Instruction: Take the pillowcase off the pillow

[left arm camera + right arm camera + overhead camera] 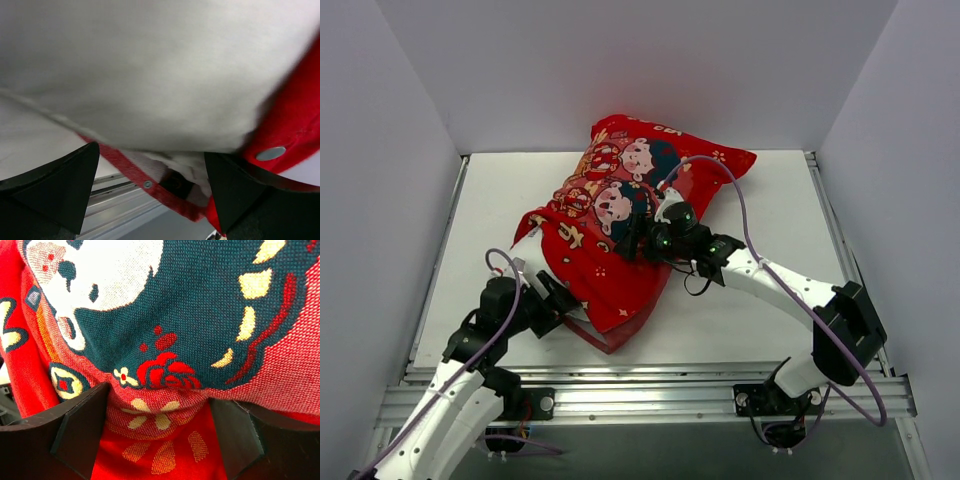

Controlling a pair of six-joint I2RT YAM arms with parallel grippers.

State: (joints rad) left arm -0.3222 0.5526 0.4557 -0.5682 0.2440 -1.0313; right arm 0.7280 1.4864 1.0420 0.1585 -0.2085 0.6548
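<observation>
The red printed pillowcase (595, 262) lies bulging at the middle of the table, its open end toward the near edge. The top view shows a little of the white pillow. In the left wrist view the pillow (150, 75) fills the upper frame, poking out of the pillowcase's red snap-studded hem (125, 171). My left gripper (563, 301) (150, 186) sits at that opening, open, with the hem hanging loose between its fingers. My right gripper (632, 236) (157, 426) is on top of the pillowcase (200, 300), its fingers open around a raised fold of the printed fabric.
Grey walls close in the white table (490, 215) on the left, back and right. An aluminium rail (650, 396) runs along the near edge by the arm bases. The right arm's purple cable (741, 205) loops above the pillowcase's right corner.
</observation>
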